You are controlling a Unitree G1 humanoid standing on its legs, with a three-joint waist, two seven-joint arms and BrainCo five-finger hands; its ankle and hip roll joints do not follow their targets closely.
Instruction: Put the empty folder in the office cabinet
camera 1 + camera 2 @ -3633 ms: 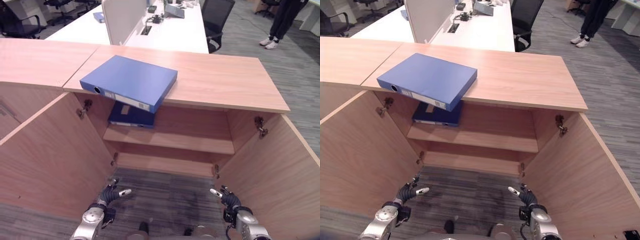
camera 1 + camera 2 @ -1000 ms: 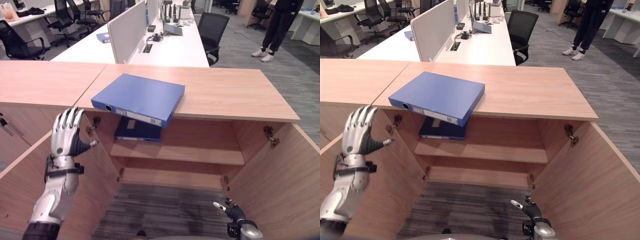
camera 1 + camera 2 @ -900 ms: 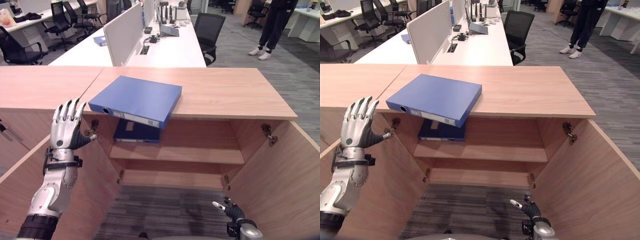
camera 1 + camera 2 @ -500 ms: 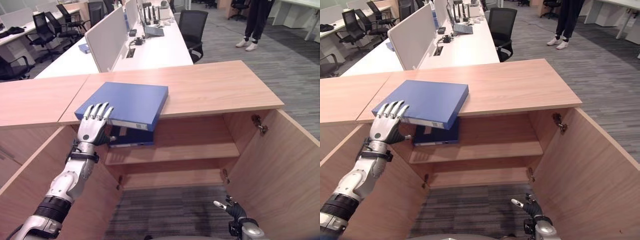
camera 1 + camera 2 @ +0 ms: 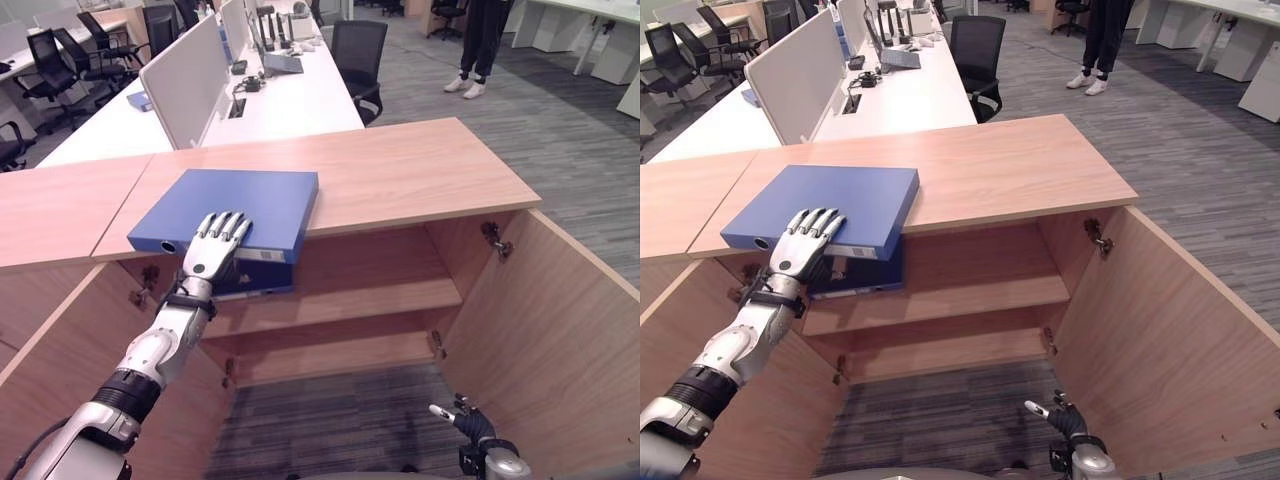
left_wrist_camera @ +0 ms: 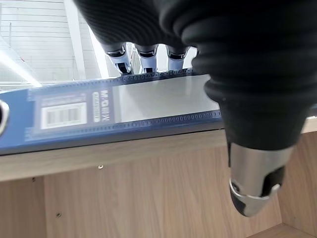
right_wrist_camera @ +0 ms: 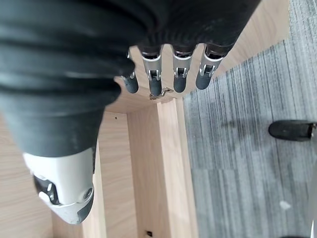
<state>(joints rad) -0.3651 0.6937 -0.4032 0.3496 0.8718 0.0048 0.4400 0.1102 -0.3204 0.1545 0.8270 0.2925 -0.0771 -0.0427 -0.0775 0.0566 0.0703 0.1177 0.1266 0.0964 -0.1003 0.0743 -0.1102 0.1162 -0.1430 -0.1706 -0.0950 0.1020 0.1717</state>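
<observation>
Resting on the blue folder (image 5: 225,205) atop the cabinet (image 5: 420,175), the left hand (image 5: 215,243) lies flat, fingers straight; the right hand (image 5: 470,425) hangs relaxed.

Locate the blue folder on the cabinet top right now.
The blue folder lies flat on the cabinet top toward its left end, overhanging the front edge, with the left hand laid over its near edge.

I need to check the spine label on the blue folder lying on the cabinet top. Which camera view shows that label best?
The left wrist view: the blue folder fills it edge-on, its spine label facing the camera. In both eye views the left robot hand lies on the folder over its spine edge, covering part of the label.
</observation>
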